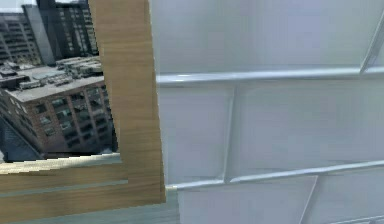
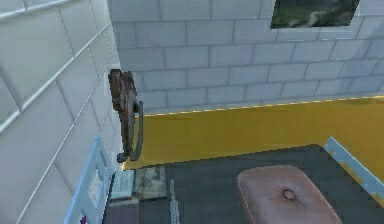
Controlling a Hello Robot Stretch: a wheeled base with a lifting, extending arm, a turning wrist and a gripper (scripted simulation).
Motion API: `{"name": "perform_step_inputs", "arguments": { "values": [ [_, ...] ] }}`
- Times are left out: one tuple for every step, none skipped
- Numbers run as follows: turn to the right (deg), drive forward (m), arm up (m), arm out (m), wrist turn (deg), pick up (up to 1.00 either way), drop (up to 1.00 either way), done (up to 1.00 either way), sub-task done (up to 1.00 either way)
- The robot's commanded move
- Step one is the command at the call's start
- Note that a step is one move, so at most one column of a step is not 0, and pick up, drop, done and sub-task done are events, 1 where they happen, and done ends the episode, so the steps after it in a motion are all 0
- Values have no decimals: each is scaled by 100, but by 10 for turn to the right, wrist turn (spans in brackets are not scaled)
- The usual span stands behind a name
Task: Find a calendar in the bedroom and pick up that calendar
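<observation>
A flat white panel with a light blue border (image 2: 96,186) stands against the white brick wall at the arm side view's lower left. Beside it, on a dark surface (image 2: 200,180), lie a small pale object (image 2: 123,184) and a mottled grey-green object (image 2: 152,180). I cannot tell whether any of these is a calendar.
The forward view's left holds a wood-framed window (image 1: 130,100) with city buildings behind it, set close in a white brick wall (image 1: 270,110). In the arm side view a brown thing (image 2: 124,100) hangs on the left wall. A yellow band (image 2: 250,125) crosses the floor in front of the far wall under a dark picture (image 2: 315,12). A pinkish-brown cushion (image 2: 288,195) sits low.
</observation>
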Motion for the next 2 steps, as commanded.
{"name": "perform_step_inputs", "arguments": {
  "values": [
    [0, 0, 10, 0, 0, 0, 0, 0, 0],
    [0, 0, 0, 0, 0, 0, 0, 100, 0]
  ]
}}
